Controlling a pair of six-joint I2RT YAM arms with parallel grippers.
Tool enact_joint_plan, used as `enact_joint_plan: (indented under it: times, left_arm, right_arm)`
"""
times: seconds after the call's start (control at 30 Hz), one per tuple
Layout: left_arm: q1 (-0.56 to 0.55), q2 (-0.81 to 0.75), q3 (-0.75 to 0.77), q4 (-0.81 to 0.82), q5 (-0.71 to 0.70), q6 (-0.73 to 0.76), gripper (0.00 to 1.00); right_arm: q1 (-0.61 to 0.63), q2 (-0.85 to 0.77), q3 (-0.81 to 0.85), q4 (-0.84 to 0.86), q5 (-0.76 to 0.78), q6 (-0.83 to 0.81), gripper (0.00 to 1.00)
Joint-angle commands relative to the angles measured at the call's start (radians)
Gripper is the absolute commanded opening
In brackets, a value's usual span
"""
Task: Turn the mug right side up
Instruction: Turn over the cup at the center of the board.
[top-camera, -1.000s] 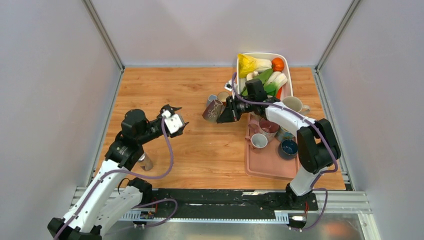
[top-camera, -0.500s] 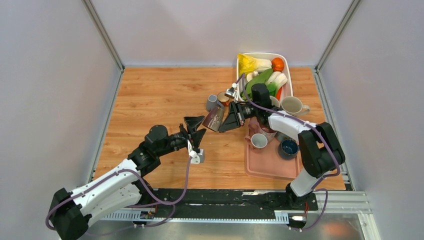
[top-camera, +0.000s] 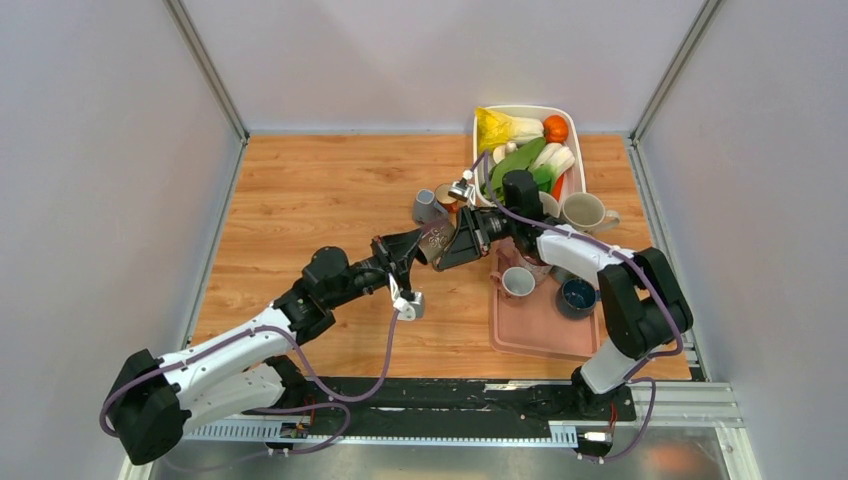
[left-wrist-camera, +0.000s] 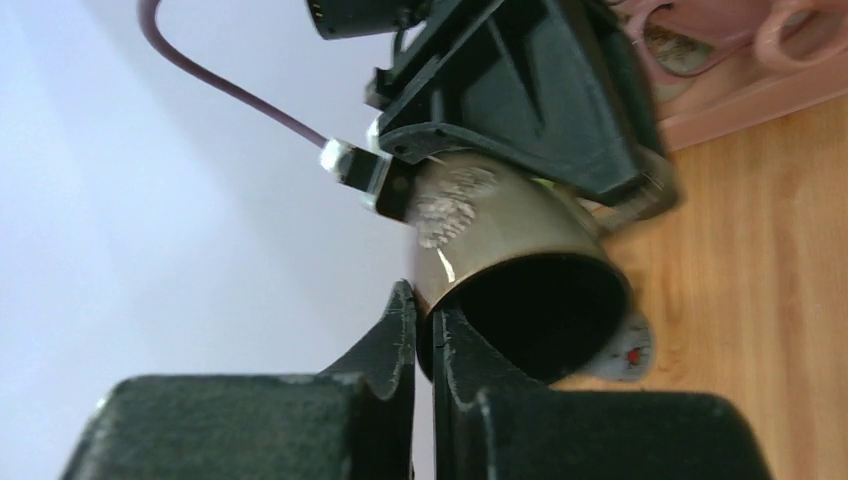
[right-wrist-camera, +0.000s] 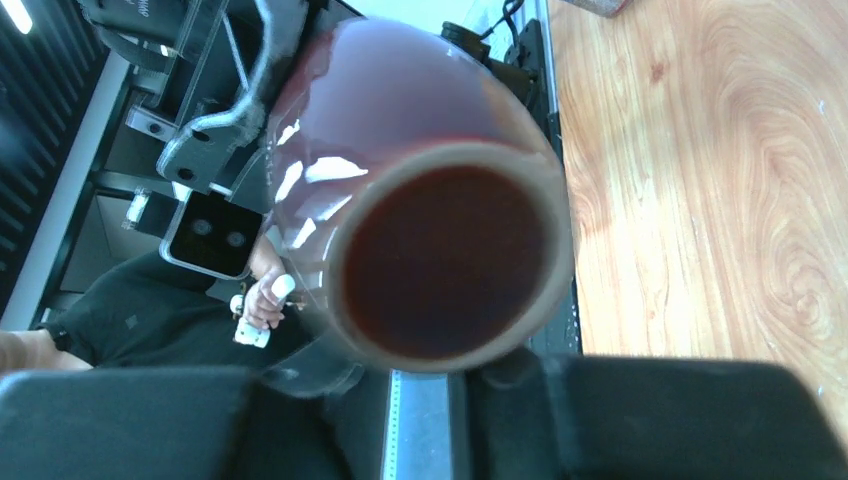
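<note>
two hands are meeting in mid-air over the tabletop (top-camera: 320, 190), w/ the mug (left-wrist-camera: 500, 245) caught btwn them. the left hand (left-wrist-camera: 422, 322) is pinching the mug's rim, fingers nearly together, one seemingly inside the mouth and one outside. the right hand (top-camera: 458, 238) is sitting on the mug's other end. whether it's clamping or letting go, i can't tell, since its own cam is mostly filling up w/ glossy brown mug. the mug is hanging tilted, roughly on its side, mouth pointing toward the left arm. it's clear of the wood, just in front of a grey mug (top-camera: 424, 206) and left of the pink tray (top-camera: 540, 335).

it's looking like a handover to me, so the flip isn't done yet.

what's worrying me: the left hand is gripping only a thin bit of rim on shiny glaze. if the right one lets go, the mug's weight is prob. going to swing it round that pinch or slide it out, dropping it onto the wood or into the grey mug. both hands are also crowding each other, so any twist before the right one backs off is risking a knock btwn fingers. righting it from a rim grip is calling for a slow wrist roll, else it's landing crooked and tipping.
</note>
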Motion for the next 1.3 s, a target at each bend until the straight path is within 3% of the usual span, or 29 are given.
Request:
enact_joint_plan:
  times: [0.0, 0.1, 0.17, 0.33, 0.4, 0.53, 0.6, 0.7, 0.87, 1.27]
  left_arm:
    - [0.001, 0.001, 0.046, -0.005, -0.022, 0.021, 0.01]
    - [0.001, 0.001, 0.096, -0.113, -0.074, -0.062, 0.0]
    - [0.001, 0.001, 0.155, -0.212, -0.13, -0.149, 0.0]
    - [0.002, 0.029, 0.303, -0.516, -0.263, -0.402, 0.0]
    - [0.002, 0.064, 0.375, -0.693, -0.296, -0.603, 0.0]
    - [0.036, 0.152, 0.511, -0.936, -0.306, -0.968, 0.0]
    - [0.082, 0.187, 0.541, -1.001, -0.2, -1.093, 0.0]
    - [0.134, 0.238, 0.562, -1.042, -0.148, -1.187, 0.0]
    - [0.183, 0.299, 0.605, -1.04, -0.095, -1.246, 0.0]
    - [0.185, 0.361, 0.659, -1.105, 0.0, -1.227, 0.0]
  right_arm:
    - [-0.021, -0.053, 0.01, 0.028, -0.03, -0.034, 0.36]
    - [-0.075, -0.062, 0.024, 0.02, 0.005, -0.09, 0.62]
    - [-0.121, -0.075, 0.043, -0.012, 0.033, -0.148, 0.68]
    - [-0.179, -0.163, 0.16, -0.387, 0.32, -0.631, 0.7]
    - [-0.147, -0.221, 0.16, -0.485, 0.494, -0.841, 0.7]
    - [-0.057, -0.378, 0.057, -0.496, 0.727, -1.177, 0.68]
    - [0.003, -0.468, -0.002, -0.501, 0.747, -1.337, 0.67]
    - [0.165, -0.565, -0.068, -0.508, 0.861, -1.557, 0.67]
    - [0.363, -0.507, -0.041, -0.566, 1.054, -1.613, 0.62]
    - [0.445, -0.315, 0.063, -0.523, 1.115, -1.634, 0.57]
